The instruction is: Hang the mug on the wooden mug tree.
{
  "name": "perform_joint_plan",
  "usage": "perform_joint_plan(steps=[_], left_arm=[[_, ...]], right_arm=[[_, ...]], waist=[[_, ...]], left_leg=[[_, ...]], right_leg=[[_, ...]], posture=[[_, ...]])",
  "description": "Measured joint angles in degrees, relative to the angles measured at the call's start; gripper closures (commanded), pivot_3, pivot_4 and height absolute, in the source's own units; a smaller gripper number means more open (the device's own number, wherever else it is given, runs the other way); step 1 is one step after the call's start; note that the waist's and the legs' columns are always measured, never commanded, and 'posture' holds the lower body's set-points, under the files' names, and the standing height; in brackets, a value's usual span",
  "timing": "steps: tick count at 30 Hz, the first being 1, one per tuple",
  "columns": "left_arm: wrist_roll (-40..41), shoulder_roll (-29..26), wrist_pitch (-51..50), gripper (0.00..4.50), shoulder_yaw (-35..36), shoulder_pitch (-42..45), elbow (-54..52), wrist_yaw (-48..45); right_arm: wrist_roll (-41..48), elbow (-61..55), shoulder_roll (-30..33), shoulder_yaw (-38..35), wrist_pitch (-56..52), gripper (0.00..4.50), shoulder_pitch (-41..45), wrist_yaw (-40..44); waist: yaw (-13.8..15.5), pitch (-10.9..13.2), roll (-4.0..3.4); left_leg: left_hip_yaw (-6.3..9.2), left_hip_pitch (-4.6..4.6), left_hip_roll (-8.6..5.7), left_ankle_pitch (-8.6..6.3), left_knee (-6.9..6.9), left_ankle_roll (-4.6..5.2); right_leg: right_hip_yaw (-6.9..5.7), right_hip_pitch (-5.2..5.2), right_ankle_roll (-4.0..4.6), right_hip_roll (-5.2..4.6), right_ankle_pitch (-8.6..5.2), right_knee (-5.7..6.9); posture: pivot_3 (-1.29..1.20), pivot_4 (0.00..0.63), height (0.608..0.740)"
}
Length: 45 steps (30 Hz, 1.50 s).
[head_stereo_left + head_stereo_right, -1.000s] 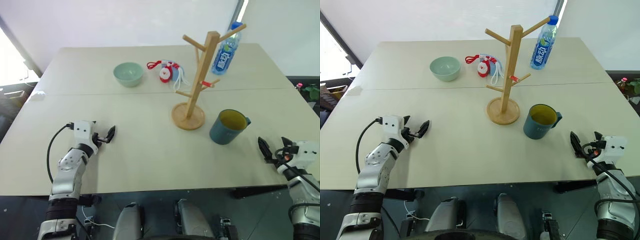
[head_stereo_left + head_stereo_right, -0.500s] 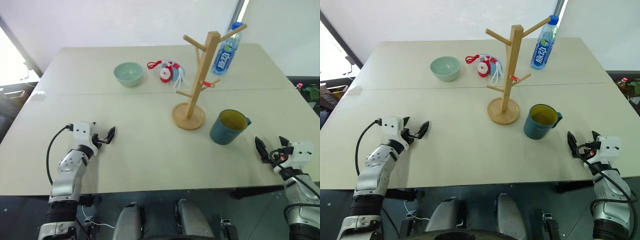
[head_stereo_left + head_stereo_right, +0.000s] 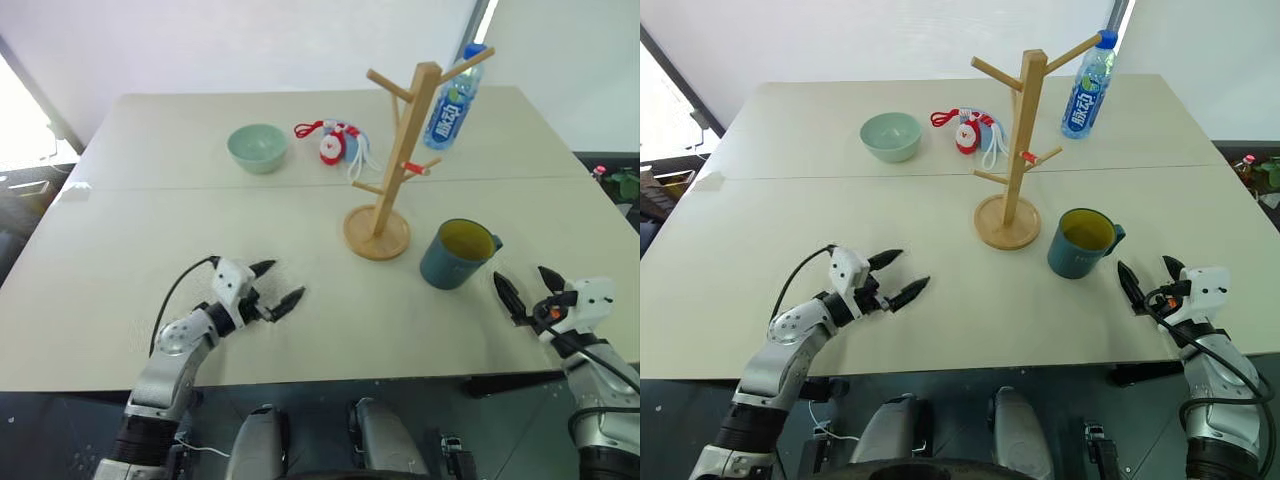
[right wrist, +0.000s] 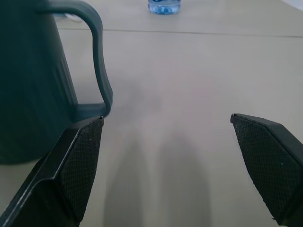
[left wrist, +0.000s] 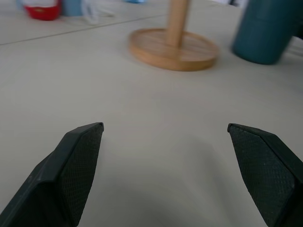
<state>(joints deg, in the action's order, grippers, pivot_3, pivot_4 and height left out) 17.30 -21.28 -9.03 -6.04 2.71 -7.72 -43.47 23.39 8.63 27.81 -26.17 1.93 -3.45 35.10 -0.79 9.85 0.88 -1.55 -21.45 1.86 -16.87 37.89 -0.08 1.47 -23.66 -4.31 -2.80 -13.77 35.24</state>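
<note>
On the near right edge of the table (image 3: 940,210), the right gripper (image 3: 1148,282) hovers with fingers spread wide, empty, just beside the mug (image 3: 1081,242). That blue-grey mug stands upright, handle toward this gripper, close to the round base of the wooden mug tree (image 3: 1012,160). Farther left, the left gripper (image 3: 897,276) is also spread and empty, pointing toward the tree.

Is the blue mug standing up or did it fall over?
Standing up. The mug sits on its bottom on the table, its yellow inside facing up, beside the mug tree.
</note>
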Motion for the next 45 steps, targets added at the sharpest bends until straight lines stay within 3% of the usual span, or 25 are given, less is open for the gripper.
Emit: perform_joint_plan(steps=[20, 35, 38, 42, 45], left_arm=[[1.73, -0.80, -4.43, 0.00, -2.17, 0.38, -4.85, -2.66], [1.95, -1.01, -4.45, 0.00, -2.20, 1.62, -4.85, -2.69], [1.95, -1.01, -4.45, 0.00, -2.21, 1.74, -4.85, -2.67], [1.95, -1.00, -4.44, 0.00, -2.21, 1.91, -4.85, -2.62], [1.95, -1.00, -4.44, 0.00, -2.21, 1.91, -4.85, -2.60]], right_arm=[[-0.10, 3.68, 1.74, 3.12, -0.29, 0.04, 6.95, 4.68], [0.45, 13.71, 1.81, 3.80, -0.30, 0.04, 14.76, 9.57], [0.46, 15.49, 1.81, 4.42, -0.30, 0.85, 16.04, 10.81], [0.60, 16.67, 1.78, 4.77, -0.32, 2.96, 16.80, 12.61], [0.95, 16.65, 1.63, 5.13, -0.35, 4.06, 16.80, 13.15]], waist=[[0.01, 0.01, 0.00], [-0.02, 0.01, 0.00], [-0.04, 0.01, -0.01], [0.00, 0.01, -0.01], [0.03, 0.01, -0.01]], left_leg=[[0.00, -0.01, -0.01, 0.00, 0.00, 0.01], [-0.01, 0.00, -0.03, 0.00, 0.01, 0.01], [0.00, 0.01, -0.03, 0.01, 0.01, 0.02], [-0.01, 0.00, -0.03, 0.01, 0.01, 0.02], [-0.01, 0.00, -0.03, 0.01, 0.01, 0.02]], right_leg=[[-0.02, -0.01, -0.01, 0.12, 0.00, -0.01], [-0.02, 0.00, -0.02, 0.15, 0.01, 0.00], [-0.02, 0.01, -0.02, 0.17, 0.01, 0.01], [-0.02, 0.01, -0.02, 0.15, 0.01, 0.01], [-0.02, 0.02, -0.02, 0.15, 0.01, 0.01]], posture=[[0.00, 0.150, 0.740], [0.00, 0.150, 0.740], [0.00, 0.150, 0.740], [0.00, 0.150, 0.740], [0.00, 0.150, 0.740]])
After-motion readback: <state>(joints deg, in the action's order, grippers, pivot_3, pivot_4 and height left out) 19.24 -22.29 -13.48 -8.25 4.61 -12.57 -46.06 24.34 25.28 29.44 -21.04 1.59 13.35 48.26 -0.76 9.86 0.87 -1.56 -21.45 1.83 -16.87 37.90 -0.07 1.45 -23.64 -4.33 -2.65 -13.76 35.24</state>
